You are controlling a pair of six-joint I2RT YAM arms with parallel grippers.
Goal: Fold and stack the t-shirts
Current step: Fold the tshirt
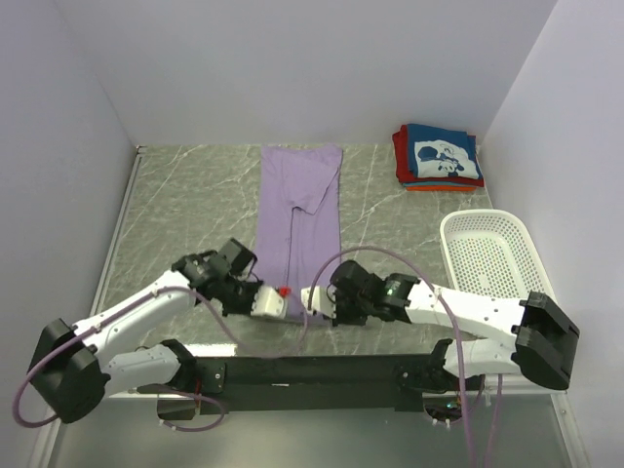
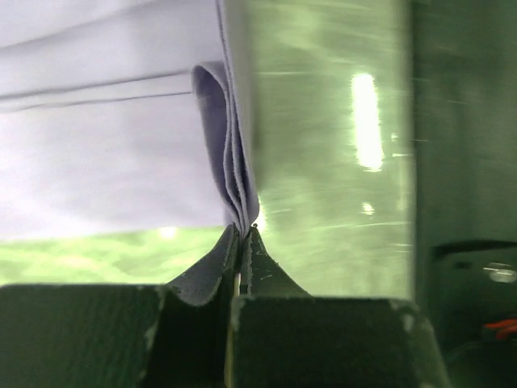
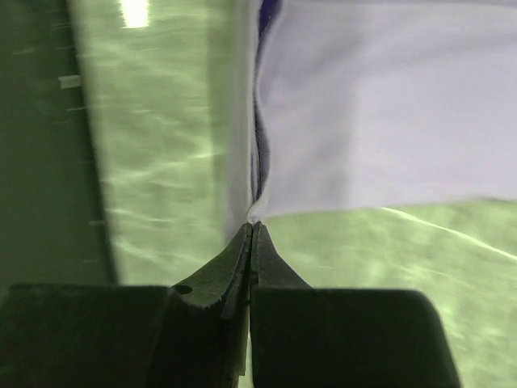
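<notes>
- Top external: my left pincer (image 1: pixel 281 295) and right pincer (image 1: pixel 312 295) each pinch a near-hem corner of the lavender t-shirt (image 1: pixel 299 214), which lies lengthwise on the surface (image 1: pixel 195 195).
- Best, I judge: lift both corners level, hem taut, towards the collar end.

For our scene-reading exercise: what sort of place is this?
Probably a robotics lab cell: white walls box in the table, two robot arms bolted at its near edge, a purple tee and stacked tees staged.
</notes>
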